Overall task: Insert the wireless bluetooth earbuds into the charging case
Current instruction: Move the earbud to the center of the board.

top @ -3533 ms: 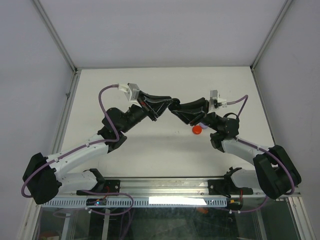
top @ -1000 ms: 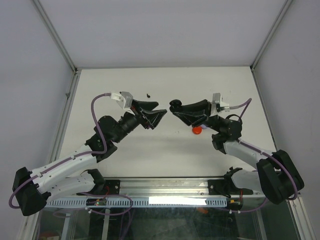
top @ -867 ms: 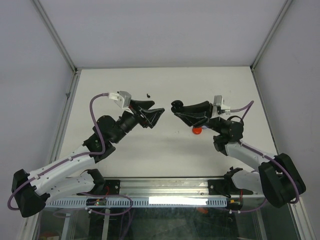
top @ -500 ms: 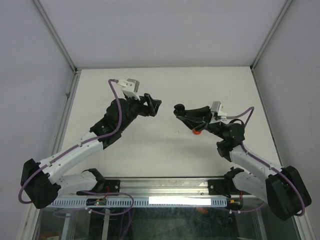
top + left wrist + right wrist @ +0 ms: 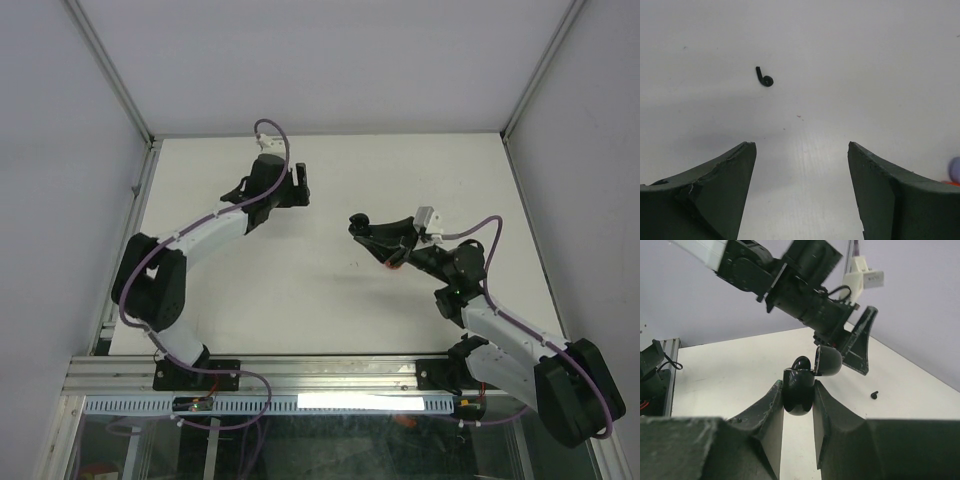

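A black earbud (image 5: 765, 79) lies on the white table (image 5: 850, 60), ahead and slightly left of my left gripper (image 5: 800, 145), which is open and empty above the table. In the top view this gripper (image 5: 298, 186) is at the far side and covers that bud. My right gripper (image 5: 798, 384) is shut on the black charging case (image 5: 798, 392), held above the table with its lid (image 5: 829, 360) flipped open. A glossy black rounded shape (image 5: 801, 363) sits in the case's mouth. From the right wrist, the loose bud (image 5: 874, 395) shows on the table beyond the case.
A red round case (image 5: 393, 263) lies on the table under the right gripper (image 5: 358, 224). A pale purple rounded thing (image 5: 955, 169) shows at the right edge of the left wrist view. Metal frame rails (image 5: 140, 190) and grey walls border the table.
The left arm has come down toward the loose black earbud, and its jaws have widened. The right arm has shifted slightly, still gripping the case.
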Robot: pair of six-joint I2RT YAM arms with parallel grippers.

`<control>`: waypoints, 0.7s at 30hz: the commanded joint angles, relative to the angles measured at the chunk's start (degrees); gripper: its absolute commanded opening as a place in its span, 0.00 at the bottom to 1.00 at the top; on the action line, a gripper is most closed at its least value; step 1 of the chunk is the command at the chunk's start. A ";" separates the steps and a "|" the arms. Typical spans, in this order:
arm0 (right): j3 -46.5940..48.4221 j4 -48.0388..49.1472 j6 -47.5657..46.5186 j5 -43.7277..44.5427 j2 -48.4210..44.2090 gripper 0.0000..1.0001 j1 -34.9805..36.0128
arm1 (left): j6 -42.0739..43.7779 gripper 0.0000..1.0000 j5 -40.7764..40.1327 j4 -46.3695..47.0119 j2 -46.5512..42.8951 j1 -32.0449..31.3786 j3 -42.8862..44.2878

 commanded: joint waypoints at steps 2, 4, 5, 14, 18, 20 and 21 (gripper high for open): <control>-0.18 0.48 -1.46 1.42 -1.09 0.00 -0.30 | 7.84 0.75 4.27 -4.26 9.87 2.68 10.59; -0.12 0.29 -1.53 1.40 -0.87 0.00 -0.24 | 11.13 0.74 6.49 -4.90 13.43 3.65 14.10; -0.17 0.30 -1.57 1.34 -0.71 0.00 -0.30 | 12.57 0.74 8.17 -5.03 14.96 4.33 15.63; 0.05 -0.76 -2.34 1.14 0.22 0.00 -0.35 | 20.19 0.74 20.66 -6.99 28.56 8.05 28.85; 0.00 -1.60 -2.71 1.13 0.13 0.00 -0.36 | 22.63 0.74 24.17 -8.99 33.69 9.28 33.79; 0.11 -1.96 -2.86 0.83 0.20 0.00 -0.43 | 24.14 0.74 25.33 -9.70 35.50 9.34 35.63; 0.09 -2.18 -2.95 0.57 0.22 0.00 -0.46 | 25.16 0.74 26.13 -9.94 36.27 9.40 36.37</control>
